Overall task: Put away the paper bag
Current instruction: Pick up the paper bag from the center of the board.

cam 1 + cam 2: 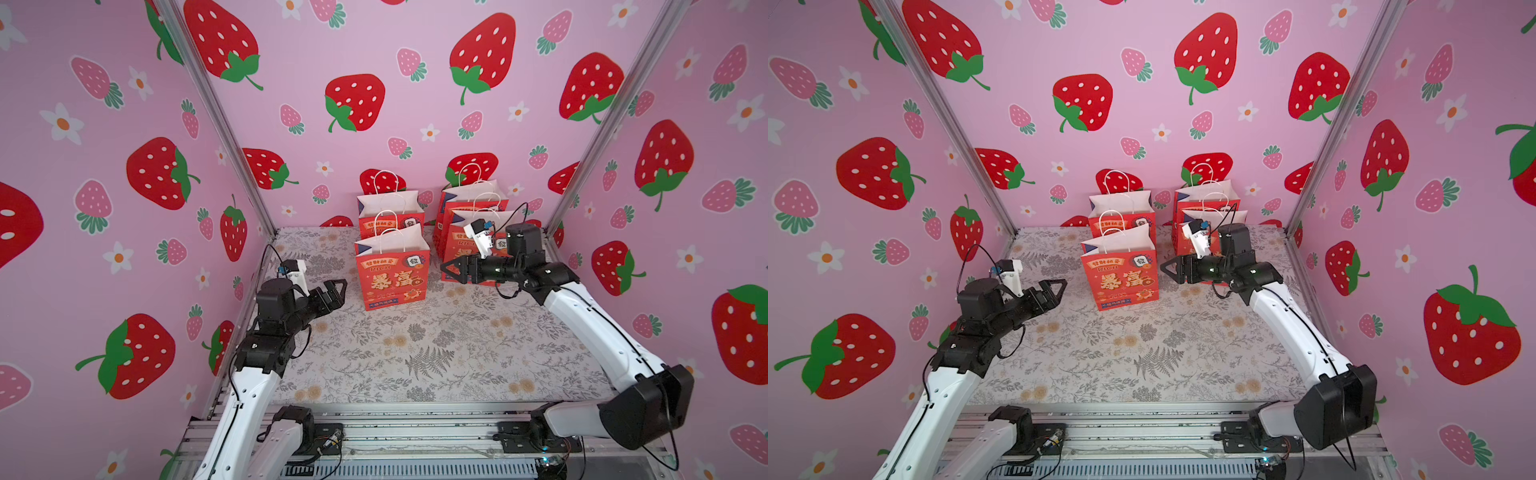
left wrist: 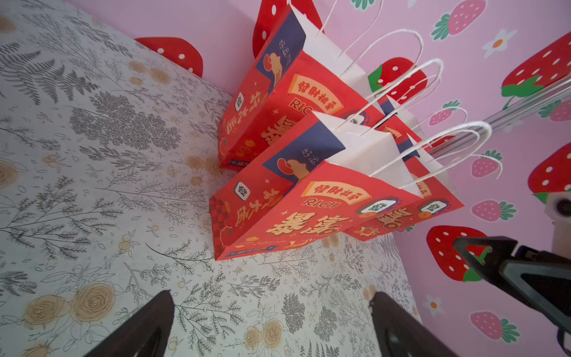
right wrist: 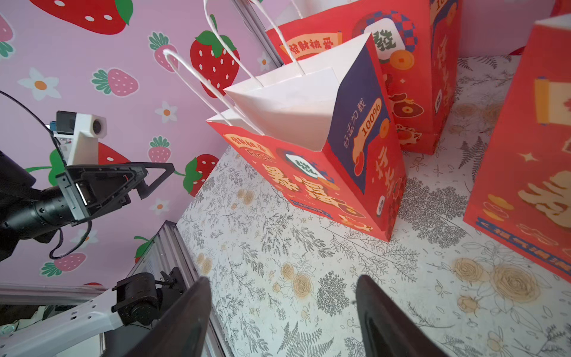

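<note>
Both sides of the paper bag point(image 1: 390, 274), upright on the counter point(image 1: 415, 357) ahead of the other bags point(image 1: 473, 199), are flanked: left tool point(image 1: 340, 287) and right tool point(image 1: 448, 269) hover near it, each with jaws apart and empty, probably to take it between them.

White arm links point(image 1: 245, 399), black joints point(image 1: 648, 409), black triangular jaws, white camera mounts point(image 1: 298, 274)
</note>
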Robot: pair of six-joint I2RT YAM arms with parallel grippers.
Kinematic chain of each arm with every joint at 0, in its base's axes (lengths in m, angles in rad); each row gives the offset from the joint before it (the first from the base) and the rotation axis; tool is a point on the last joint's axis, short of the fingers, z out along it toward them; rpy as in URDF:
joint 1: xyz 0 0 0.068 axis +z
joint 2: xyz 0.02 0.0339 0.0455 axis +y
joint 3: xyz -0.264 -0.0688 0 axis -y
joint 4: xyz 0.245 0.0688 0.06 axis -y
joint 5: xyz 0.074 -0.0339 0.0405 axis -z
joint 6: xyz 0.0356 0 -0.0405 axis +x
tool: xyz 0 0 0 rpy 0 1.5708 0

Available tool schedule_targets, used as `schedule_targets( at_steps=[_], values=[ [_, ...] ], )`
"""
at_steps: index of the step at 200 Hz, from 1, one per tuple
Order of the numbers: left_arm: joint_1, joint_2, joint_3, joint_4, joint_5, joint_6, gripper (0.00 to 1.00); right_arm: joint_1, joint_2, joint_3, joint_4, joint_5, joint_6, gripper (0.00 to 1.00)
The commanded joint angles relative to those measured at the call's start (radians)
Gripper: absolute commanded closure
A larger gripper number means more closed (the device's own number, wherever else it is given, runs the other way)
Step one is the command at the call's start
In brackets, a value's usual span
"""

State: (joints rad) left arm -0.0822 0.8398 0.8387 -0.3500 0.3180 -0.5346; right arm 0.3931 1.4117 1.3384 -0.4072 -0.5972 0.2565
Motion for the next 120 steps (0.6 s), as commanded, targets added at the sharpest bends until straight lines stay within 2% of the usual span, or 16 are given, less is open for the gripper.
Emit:
schedule_targets(
  at_steps=[1, 50, 120],
  values=[
    [-0.018, 0.039, 0.036, 0.051, 0.047, 0.009, 0.01, 0.009, 0.057, 0.061, 0.031, -0.023, -0.033, 0.26],
    [-0.035, 0.174, 0.105, 0.053, 0.085, 0.041, 0.01, 0.029, 0.231, 0.208, 0.034, -0.004, -0.098, 0.28],
    [-0.082, 0.339, 0.187, 0.108, 0.093, 0.059, 0.01, 0.058, 0.367, 0.369, -0.007, 0.001, -0.147, 0.29]
  ],
)
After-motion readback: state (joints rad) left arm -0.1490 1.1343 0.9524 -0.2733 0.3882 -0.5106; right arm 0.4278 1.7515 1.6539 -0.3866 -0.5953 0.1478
